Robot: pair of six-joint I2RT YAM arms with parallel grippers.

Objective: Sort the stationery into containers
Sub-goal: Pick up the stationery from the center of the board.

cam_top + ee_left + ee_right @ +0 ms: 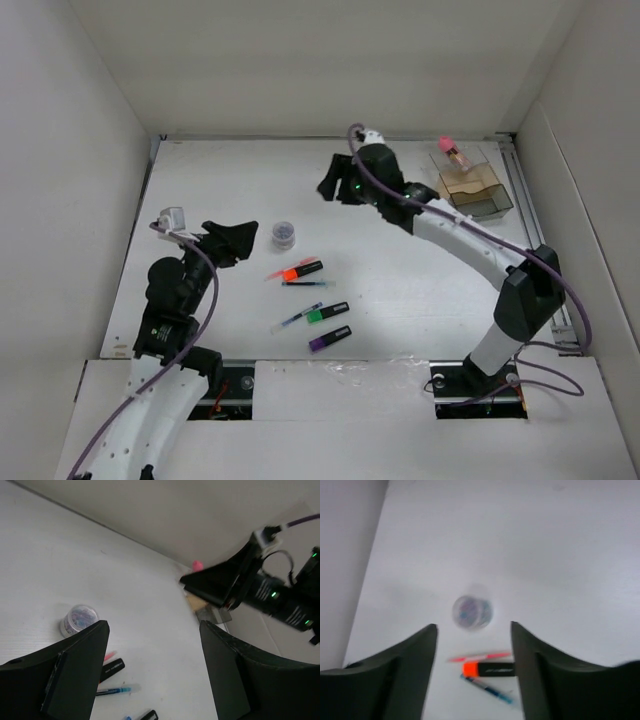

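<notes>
Your left gripper point(154, 627) stands part open and empty, with the small round jar point(78, 620) on the table near its left-hand finger. Your right gripper point(473, 627) is likewise open and holds nothing. That jar lies ahead between its fingers, the orange highlighter point(487, 669) nearer, and the organiser point(478, 185) behind that gripper.

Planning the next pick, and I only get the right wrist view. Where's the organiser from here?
Observer: The organiser is at the far right of the table, on the opposite side of the right hand from the jar.
Operator: Any highlighters outside my frame?
Observer: Two. A green highlighter and a purple highlighter lie closer to the near edge than the orange highlighter.
Operator: And the left hand?
Observer: The left hand hangs open and empty just left of the jar.
</notes>
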